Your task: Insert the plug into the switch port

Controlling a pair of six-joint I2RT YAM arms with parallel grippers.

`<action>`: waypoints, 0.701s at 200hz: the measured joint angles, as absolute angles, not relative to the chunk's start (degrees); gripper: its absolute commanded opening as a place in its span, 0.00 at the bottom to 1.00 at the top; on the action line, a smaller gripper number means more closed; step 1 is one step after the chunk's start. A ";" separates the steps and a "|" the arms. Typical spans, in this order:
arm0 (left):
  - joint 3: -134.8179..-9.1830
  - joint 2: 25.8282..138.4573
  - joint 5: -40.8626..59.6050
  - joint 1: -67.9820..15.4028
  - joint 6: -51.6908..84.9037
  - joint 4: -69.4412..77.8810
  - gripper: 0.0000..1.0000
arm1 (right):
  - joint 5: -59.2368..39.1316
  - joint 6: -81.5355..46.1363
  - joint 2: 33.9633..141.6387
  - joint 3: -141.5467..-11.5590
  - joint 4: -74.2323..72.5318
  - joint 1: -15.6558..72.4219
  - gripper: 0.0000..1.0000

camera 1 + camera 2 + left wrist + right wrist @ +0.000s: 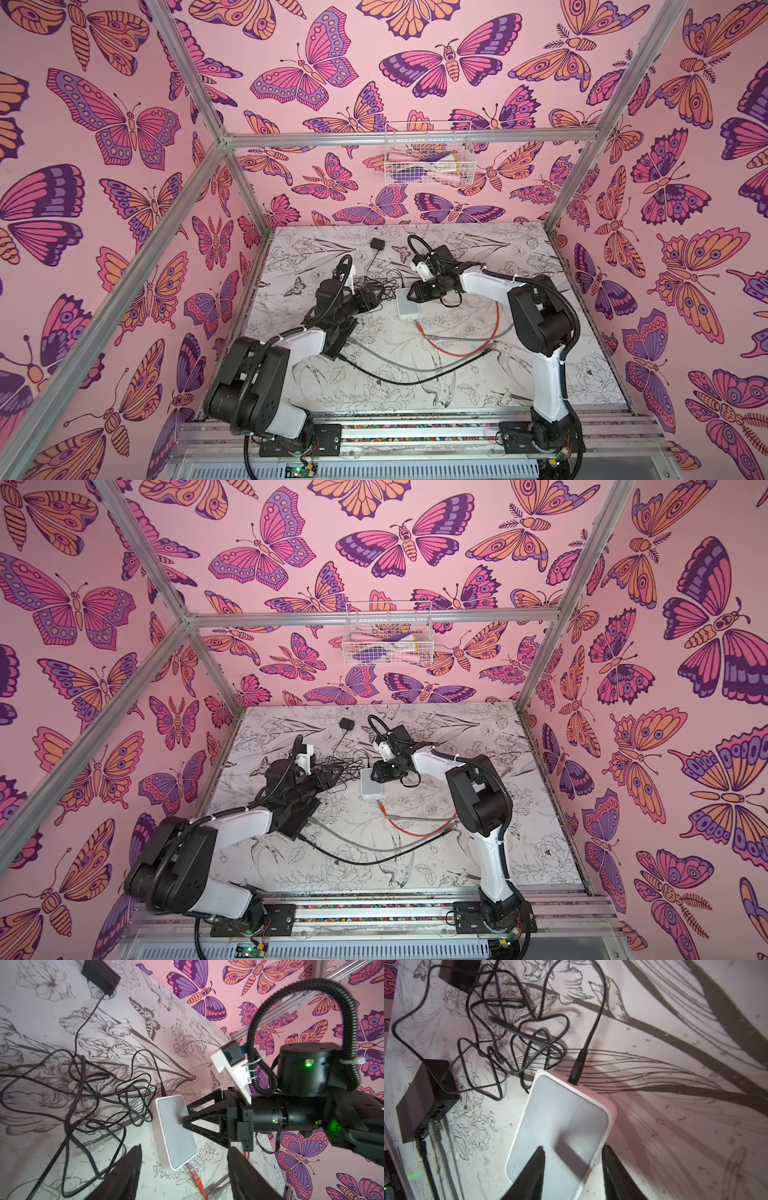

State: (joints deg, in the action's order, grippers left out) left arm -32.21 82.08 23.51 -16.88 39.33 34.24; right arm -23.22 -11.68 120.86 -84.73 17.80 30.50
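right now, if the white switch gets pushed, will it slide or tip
Probably slides: the switch is a flat plastic box on a smooth table. Too low to tip, likely. Its plugged-in black cord may drag or turn it.

Both top views are bright, evenly lit and sharp, stretched wide at the corners. In the right wrist view the blurred black fingers [529, 1176] of the right gripper [573, 1147] throw a soft grey shadow across the white rectangular plastic switch box [550, 1109]. The floral-printed bench [675, 1028] around it looks dimmer and pink-tinged.
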 measured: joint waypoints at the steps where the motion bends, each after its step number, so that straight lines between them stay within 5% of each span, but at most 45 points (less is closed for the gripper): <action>1: -32.12 81.76 23.38 -16.88 39.31 34.20 0.68 | -23.29 -11.73 120.95 -84.82 17.80 30.52 0.44; 80: -31.68 74.08 21.69 -16.91 35.86 26.96 0.68 | -21.71 -12.01 115.31 -78.85 18.26 31.64 0.53; 140: -36.71 86.24 25.76 -19.35 33.85 25.12 0.68 | -18.06 -5.76 99.04 -69.34 21.32 31.64 0.65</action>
State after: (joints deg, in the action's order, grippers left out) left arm -36.71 86.24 25.76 -19.35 33.85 25.12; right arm -18.06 -5.76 99.04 -69.34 21.32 31.64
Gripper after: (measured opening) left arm 0.680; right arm 0.615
